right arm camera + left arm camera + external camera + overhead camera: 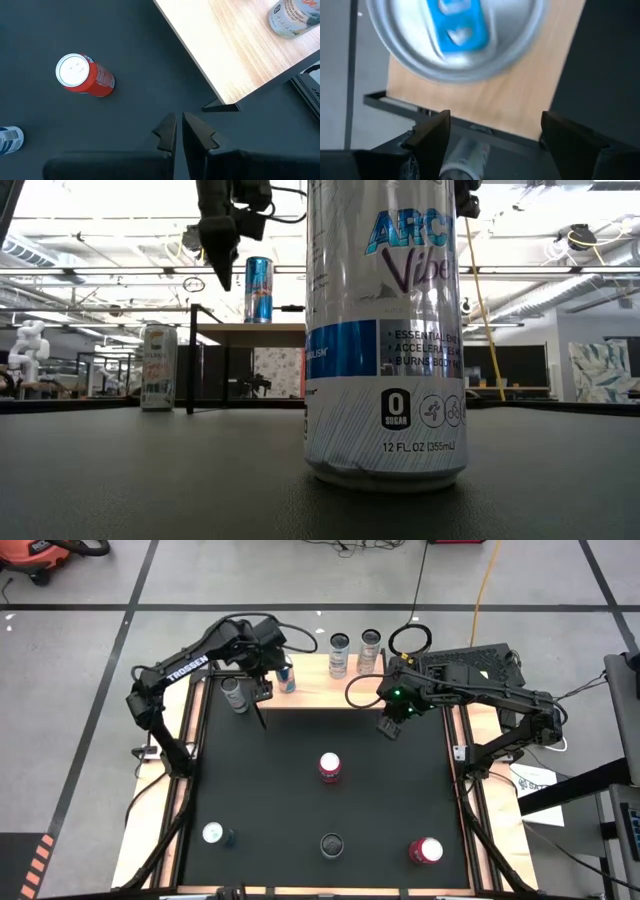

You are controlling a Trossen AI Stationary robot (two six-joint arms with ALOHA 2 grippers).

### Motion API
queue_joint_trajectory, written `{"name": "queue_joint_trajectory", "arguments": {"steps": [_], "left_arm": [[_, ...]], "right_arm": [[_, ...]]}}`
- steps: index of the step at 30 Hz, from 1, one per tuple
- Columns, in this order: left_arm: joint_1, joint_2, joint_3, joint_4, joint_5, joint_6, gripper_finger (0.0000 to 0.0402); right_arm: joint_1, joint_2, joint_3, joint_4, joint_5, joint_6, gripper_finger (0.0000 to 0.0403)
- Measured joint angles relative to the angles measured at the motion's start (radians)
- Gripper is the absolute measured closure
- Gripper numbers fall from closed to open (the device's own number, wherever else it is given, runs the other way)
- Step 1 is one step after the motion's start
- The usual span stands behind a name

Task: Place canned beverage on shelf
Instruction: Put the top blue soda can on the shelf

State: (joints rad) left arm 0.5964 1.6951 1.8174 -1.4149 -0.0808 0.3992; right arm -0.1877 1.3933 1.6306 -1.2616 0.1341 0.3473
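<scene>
From above, the shelf (330, 668) at the table's far edge carries three cans: a blue can (287, 677) at its left end and two silver cans (339, 652) further right. The left gripper (262, 690) hangs just beside the blue can, and the right gripper (390, 727) waits off the shelf's right end. On the black table (290, 780) a grey can (236, 694), two red cans (329, 767) and others remain, so I judge the job partly done. At table level, the blue can (258, 289) stands upright on the shelf. The left wrist shows its fingers (432, 140) spread wide and empty above that can. The right wrist shows its fingers (165, 132) nearly touching, gripping nothing.
</scene>
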Motion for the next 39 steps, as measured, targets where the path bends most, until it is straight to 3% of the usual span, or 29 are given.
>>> {"name": "queue_joint_trajectory", "arguments": {"steps": [26, 39], "left_arm": [[0.041, 0.006, -0.005, 0.154, -0.002, 0.03, 0.01], [0.056, 0.071, -0.004, 0.216, 0.039, 0.089, 0.01]], "right_arm": [[0.0, 0.0, 0.0, 0.001, 0.0, -0.036, 0.039], [0.0, 0.0, 0.0, 0.001, 0.001, -0.051, 0.039]]}}
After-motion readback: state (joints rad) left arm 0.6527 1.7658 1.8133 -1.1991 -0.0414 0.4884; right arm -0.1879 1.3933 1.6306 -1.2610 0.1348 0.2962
